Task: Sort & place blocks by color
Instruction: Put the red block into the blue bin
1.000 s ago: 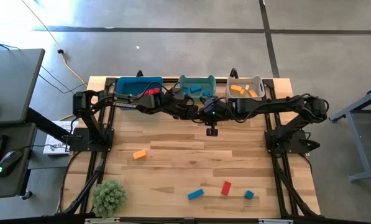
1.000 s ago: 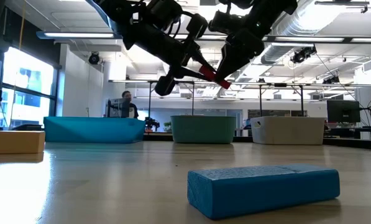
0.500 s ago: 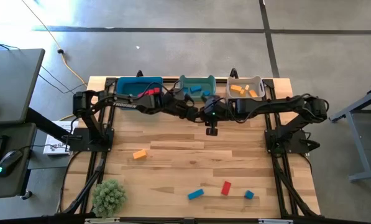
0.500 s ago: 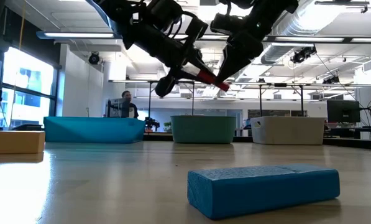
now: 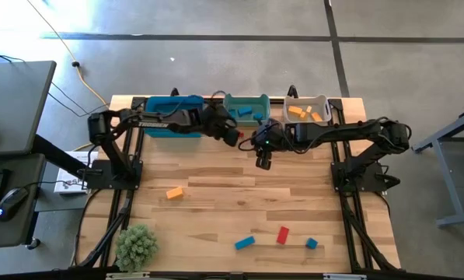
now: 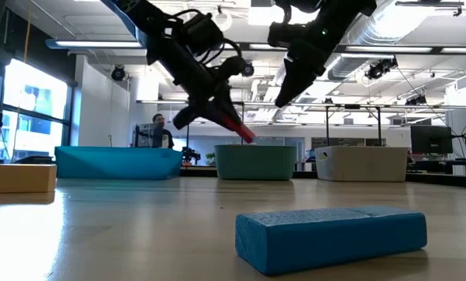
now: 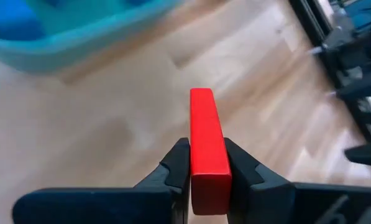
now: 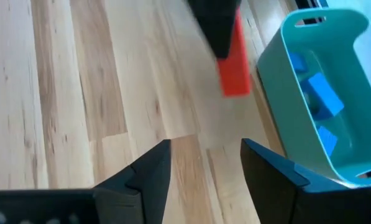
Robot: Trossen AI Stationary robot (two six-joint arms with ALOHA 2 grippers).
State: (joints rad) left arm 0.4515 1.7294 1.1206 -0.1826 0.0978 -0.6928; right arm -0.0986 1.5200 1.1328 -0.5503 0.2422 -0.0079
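Note:
My left gripper (image 5: 228, 133) is shut on a red bar (image 7: 207, 146), high above the table in front of the teal bin (image 5: 245, 109). In the low view the red bar (image 6: 241, 131) slants down out of the left gripper (image 6: 226, 119). My right gripper (image 8: 204, 163) stands open and empty just right of it, also in the air, and shows as the right gripper (image 5: 263, 160) in the high view. An orange block (image 5: 174, 192), a blue bar (image 5: 244, 243), a red block (image 5: 283, 235) and a blue cube (image 5: 311, 243) lie flat on the table. My left gripper pinches the red bar's two long sides (image 7: 205, 171) between its two fingers (image 7: 178, 163), at the bar's rear end. The bar runs along the fingers and sticks out past their tips. The fingers slant down from the table's left. The bar hangs clear, tilted down.
Three bins line the far edge: a blue bin (image 5: 173, 115), the teal bin with blue blocks (image 8: 322, 93) and a white bin (image 5: 307, 110) with orange blocks. A green plant (image 5: 136, 246) stands at the near left corner. Bare wood lies in the middle.
Both grippers were on the red bar; my right gripper has let go and stays in place. My left gripper has carried the bar toward the table's left and far edge, a little down, and has rolled, so the bar slants down more steeply.

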